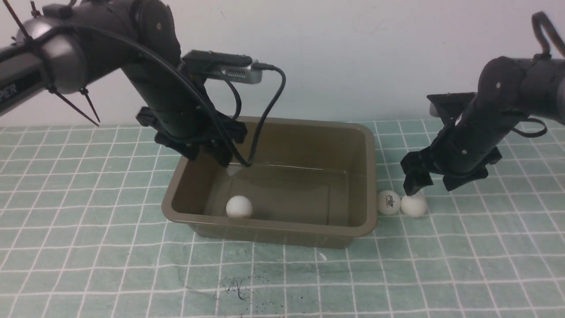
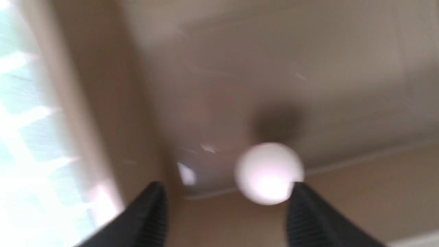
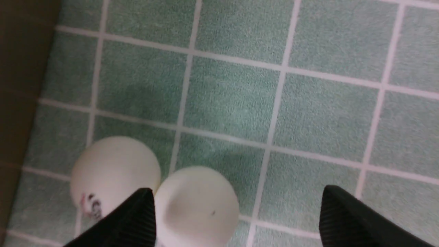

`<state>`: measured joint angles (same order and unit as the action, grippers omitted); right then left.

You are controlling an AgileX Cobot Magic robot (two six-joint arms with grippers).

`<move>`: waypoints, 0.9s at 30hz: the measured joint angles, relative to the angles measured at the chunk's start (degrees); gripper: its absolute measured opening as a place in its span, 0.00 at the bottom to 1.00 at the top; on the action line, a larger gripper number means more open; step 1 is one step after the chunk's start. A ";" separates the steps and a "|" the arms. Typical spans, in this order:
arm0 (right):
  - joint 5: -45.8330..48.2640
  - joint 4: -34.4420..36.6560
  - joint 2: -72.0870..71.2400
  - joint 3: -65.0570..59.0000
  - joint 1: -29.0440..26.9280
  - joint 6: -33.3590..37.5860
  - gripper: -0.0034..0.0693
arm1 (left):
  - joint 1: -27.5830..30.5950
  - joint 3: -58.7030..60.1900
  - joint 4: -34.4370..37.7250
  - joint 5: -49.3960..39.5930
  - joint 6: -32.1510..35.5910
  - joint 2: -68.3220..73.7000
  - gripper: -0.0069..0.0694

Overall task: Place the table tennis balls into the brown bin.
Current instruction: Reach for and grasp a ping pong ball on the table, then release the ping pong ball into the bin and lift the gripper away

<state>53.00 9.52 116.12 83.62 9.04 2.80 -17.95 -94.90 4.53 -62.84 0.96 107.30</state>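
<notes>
The brown bin (image 1: 282, 234) stands mid-table with one white ball (image 1: 239, 206) on its floor near the front left corner. My left gripper (image 1: 216, 159) hangs open over the bin's back left corner; its wrist view is blurred and shows that ball (image 2: 269, 173) loose below the spread fingers (image 2: 308, 219). Two more balls lie on the mat just right of the bin: one with a dark logo (image 1: 389, 202) (image 3: 115, 175) and a plain one (image 1: 414, 205) (image 3: 197, 202), touching each other. My right gripper (image 1: 426, 181) (image 3: 236, 206) is open just above them, one finger (image 3: 137, 219) between the two balls.
A green mat with a white grid (image 1: 132, 274) covers the table. The bin's right wall (image 3: 17, 85) stands close beside the logo ball. A pale wall (image 1: 353, 53) runs along the back.
</notes>
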 joint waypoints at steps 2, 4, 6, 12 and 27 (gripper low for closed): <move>0.53 0.00 1.50 0.08 0.00 -0.17 0.82 | 0.73 -0.55 -3.06 -0.65 -1.66 -1.72 0.33; 1.17 0.00 2.84 0.08 0.00 -0.20 0.76 | 2.53 -0.79 -5.02 -1.24 -3.72 -3.20 0.17; 1.39 0.00 3.42 0.08 0.00 -0.20 0.70 | 4.39 -0.79 -5.52 -1.37 -4.59 -3.85 0.12; 5.39 -1.24 0.66 1.45 -1.40 0.22 0.54 | 12.41 4.90 -5.95 -0.64 -6.48 -4.27 0.08; 6.51 12.33 -5.14 11.79 12.77 10.42 0.67 | 9.71 20.94 4.17 11.53 -3.34 -1.75 0.08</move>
<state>59.50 21.84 110.97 95.41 21.80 13.22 -8.24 -73.96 8.70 -51.32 -2.38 105.55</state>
